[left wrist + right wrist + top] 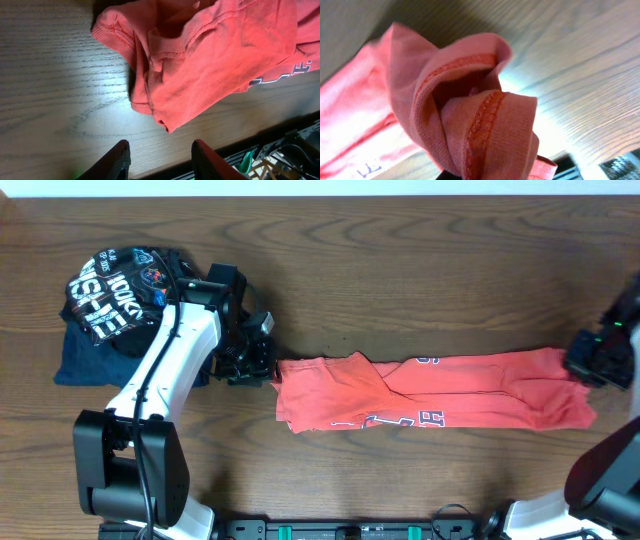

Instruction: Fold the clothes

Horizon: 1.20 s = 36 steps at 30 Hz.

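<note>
The orange-red T-shirt (430,390) lies stretched into a long band across the table, white lettering showing along its near edge. My left gripper (250,360) is at the shirt's left end, open and empty; in the left wrist view its fingers (160,157) stand apart over bare wood, a little short of the bunched hem (200,65). My right gripper (598,360) is at the shirt's right end and is shut on a bunched fold of hem, which fills the right wrist view (475,120) and hides the fingers.
A black garment with white lettering (115,290) lies on a navy blue garment (85,360) at the far left, behind my left arm. The table's front edge and a black rail with cables (280,150) run well away from the left gripper.
</note>
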Motion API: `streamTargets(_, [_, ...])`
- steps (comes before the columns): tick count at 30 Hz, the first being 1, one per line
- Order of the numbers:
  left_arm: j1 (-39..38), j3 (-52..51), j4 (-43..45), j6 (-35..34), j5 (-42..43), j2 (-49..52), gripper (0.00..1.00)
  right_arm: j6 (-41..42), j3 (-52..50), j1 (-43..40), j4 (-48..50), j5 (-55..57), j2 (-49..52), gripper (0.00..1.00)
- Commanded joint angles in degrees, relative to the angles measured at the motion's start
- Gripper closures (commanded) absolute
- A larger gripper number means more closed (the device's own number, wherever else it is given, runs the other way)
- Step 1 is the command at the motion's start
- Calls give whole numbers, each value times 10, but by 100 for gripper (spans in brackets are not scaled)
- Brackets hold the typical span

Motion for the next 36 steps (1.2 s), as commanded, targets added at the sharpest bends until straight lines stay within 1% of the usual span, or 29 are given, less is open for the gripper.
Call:
streamTargets(1, [3, 10, -6, 1, -2, -11, 58, 45, -2, 55, -13, 2, 0, 99])
streamTargets(7, [3, 10, -14, 1, -2, -11, 58, 96, -31, 155, 12, 2, 1, 99])
streamTargets(13, [3, 10, -14, 1, -2, -11, 58, 156, -72, 246, 70, -1, 1, 99])
streamTargets(16, [3, 10, -14, 1, -2, -11, 58, 171, -90, 290, 103, -3, 1, 98])
streamTargets(18, [3, 10, -14, 2, -2, -11, 58, 171, -102, 315, 127, -14, 1, 91])
streamTargets(22, [3, 10, -14, 4, -2, -11, 58, 170, -115, 360, 153, -49, 1, 74])
streamTargets(23, [3, 10, -14, 4, -3, -11, 58, 169, -115, 372, 153, -49, 1, 62])
streamTargets(24, [3, 10, -14, 4, -3, -11, 58, 168, -115, 379, 153, -49, 1, 52])
streamTargets(27, [3, 10, -13, 4, -3, -11, 58, 130, -115, 395, 157, -47, 1, 51])
streamTargets(28, [3, 10, -13, 4, -3, -11, 58, 122, -115, 395, 157, -44, 1, 55])
streamTargets(31, [3, 10, -13, 10, -3, -11, 58, 123, -115, 386, 151, -14, 1, 69])
streamTargets(34, [3, 10, -13, 10, -3, -11, 58, 173, -115, 368, 143, 42, 0, 69])
streamTargets(36, [3, 10, -13, 10, -3, -11, 57, 177, -115, 358, 147, 52, 0, 69])
